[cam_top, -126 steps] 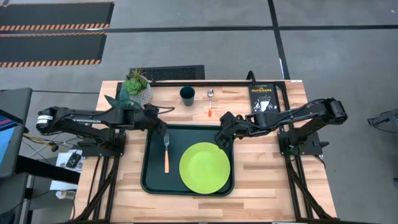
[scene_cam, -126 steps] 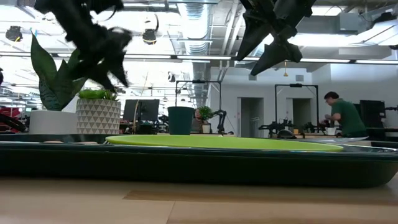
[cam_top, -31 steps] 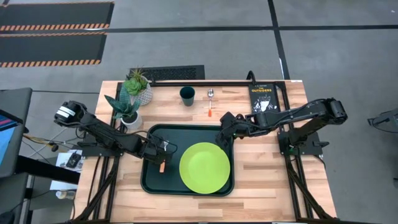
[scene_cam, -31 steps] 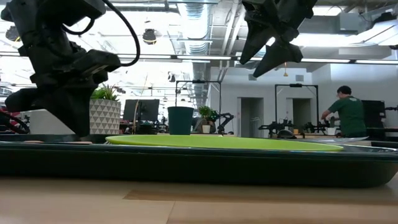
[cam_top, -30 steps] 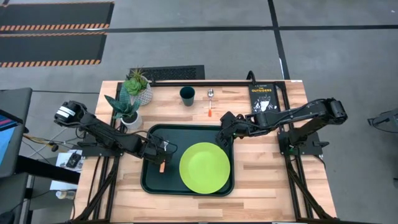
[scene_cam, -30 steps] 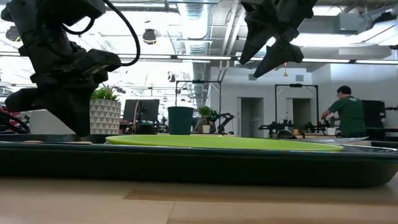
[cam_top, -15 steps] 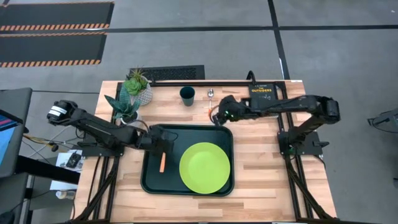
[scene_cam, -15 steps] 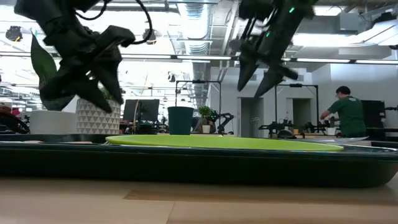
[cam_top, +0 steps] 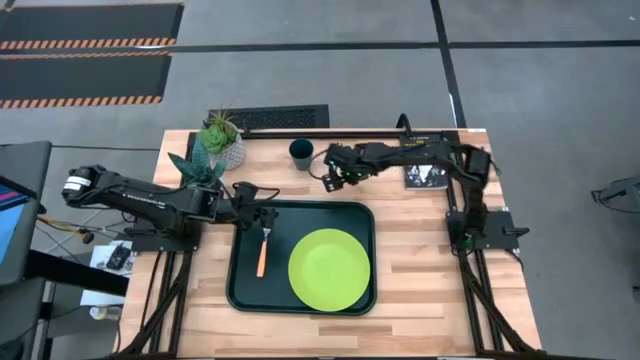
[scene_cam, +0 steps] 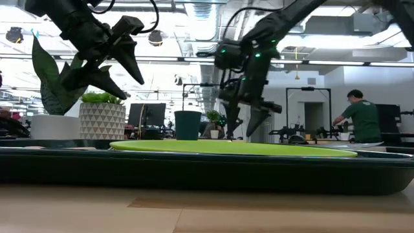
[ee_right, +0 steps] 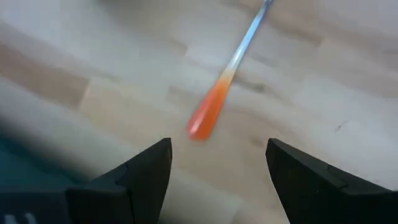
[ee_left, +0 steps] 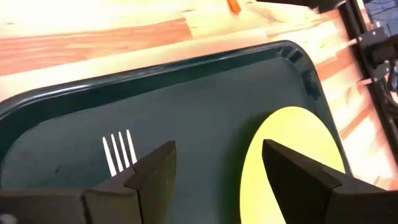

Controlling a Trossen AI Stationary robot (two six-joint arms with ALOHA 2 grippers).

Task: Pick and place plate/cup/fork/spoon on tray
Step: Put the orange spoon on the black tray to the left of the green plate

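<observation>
Plate (cam_top: 329,268) on tray (cam_top: 243,288), right half. Fork (cam_top: 263,250) on tray left of plate, orange handle toward near edge; tines partly under left jaws (cam_top: 266,219) in high view, which stand wide, empty, above tray's far-left part. Right jaws (cam_top: 332,179) wide, empty, over spoon (ee_right: 225,84) on bench beyond tray; spoon's bowl cut off in right wrist view, spoon hidden in high view. Cup (cam_top: 302,153) on bench, near plant pots (cam_top: 227,150). Book (cam_top: 425,172) largely covered by right arm.
</observation>
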